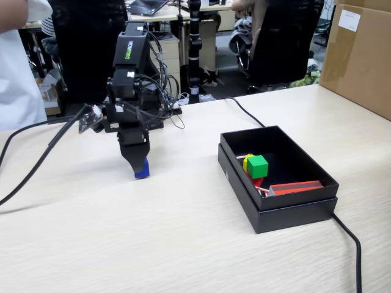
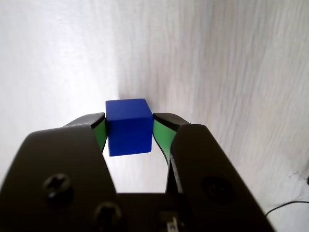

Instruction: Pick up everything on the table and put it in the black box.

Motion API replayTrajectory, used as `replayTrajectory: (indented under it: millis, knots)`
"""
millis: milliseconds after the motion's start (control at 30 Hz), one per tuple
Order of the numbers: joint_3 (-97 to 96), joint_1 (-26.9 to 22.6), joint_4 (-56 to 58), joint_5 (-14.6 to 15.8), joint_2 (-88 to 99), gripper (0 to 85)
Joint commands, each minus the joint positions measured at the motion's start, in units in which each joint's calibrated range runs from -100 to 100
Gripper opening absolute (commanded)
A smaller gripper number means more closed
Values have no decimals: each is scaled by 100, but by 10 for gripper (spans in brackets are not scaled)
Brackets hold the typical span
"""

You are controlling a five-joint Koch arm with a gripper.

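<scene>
My gripper (image 1: 139,169) is shut on the blue cube (image 1: 143,169), which is at or just above the beige table (image 1: 122,232), left of the black box (image 1: 293,210). In the wrist view the blue cube (image 2: 128,126) sits squeezed between the green pads (image 2: 100,133) of my gripper (image 2: 129,129). Inside the box the green cube (image 1: 257,165) rests on the yellow cube (image 1: 247,161), with a bit of the red cube (image 1: 256,181) below them and a red-orange strip (image 1: 296,187).
A black cable (image 1: 36,160) crosses the table at the left, another (image 1: 349,241) runs from the box's right end toward the front edge. A brown carton (image 1: 360,55) stands at the back right. Office chairs stand behind the table.
</scene>
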State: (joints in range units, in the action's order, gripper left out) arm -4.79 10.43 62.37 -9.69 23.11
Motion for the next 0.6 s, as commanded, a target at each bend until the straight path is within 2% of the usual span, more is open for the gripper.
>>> replayTrajectory:
  millis: [0, 67, 167, 300, 433, 567]
  knots:
    - [751, -142, 247, 127, 851, 55]
    - [1023, -303, 359, 190, 1195, 55]
    - [1912, -840, 731, 503, 1562, 55]
    - [2846, -1773, 843, 938, 1505, 55]
    - [3553, -2364, 843, 1094, 747, 56]
    - [4450, -2642, 843, 1201, -561, 56]
